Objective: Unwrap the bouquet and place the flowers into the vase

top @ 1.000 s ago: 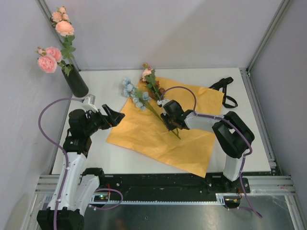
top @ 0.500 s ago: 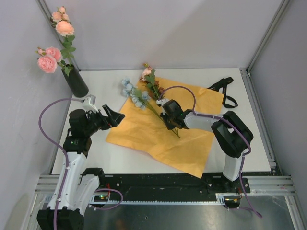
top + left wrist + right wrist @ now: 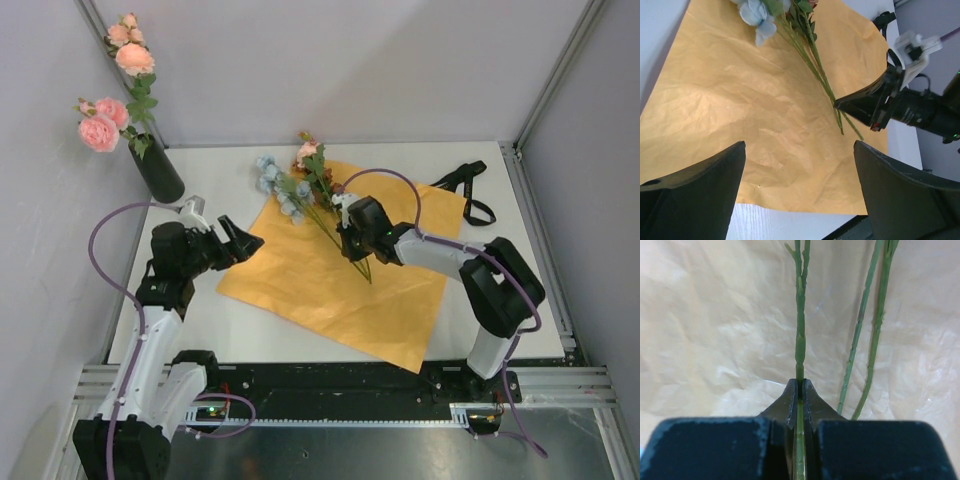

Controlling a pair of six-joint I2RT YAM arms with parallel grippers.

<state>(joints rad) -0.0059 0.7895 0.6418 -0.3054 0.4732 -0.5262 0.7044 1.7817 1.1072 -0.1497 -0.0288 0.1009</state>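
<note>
The bouquet lies unwrapped: its orange paper [image 3: 330, 275] is spread flat, with loose flowers [image 3: 300, 195] across its far part, pale blue blooms [image 3: 270, 180] and a pink one [image 3: 307, 152]. My right gripper [image 3: 352, 247] is shut on one green stem [image 3: 800, 340], low over the paper; in the right wrist view two more stems [image 3: 867, 335] lie just to its right. My left gripper [image 3: 243, 241] hovers open and holds nothing over the paper's left edge [image 3: 740, 100]. The dark vase [image 3: 160, 172] stands at the far left and holds pink flowers [image 3: 112, 120].
A black ribbon [image 3: 468, 185] lies on the white table at the far right, past the paper's corner. The enclosure's walls stand close behind the vase and along both sides. The left wrist view shows the right gripper [image 3: 860, 105] at the stems' lower ends.
My right gripper has closed onto the stem and moved slightly toward the far side, and the flowers shifted with it. The left gripper has barely moved and has stayed open.
</note>
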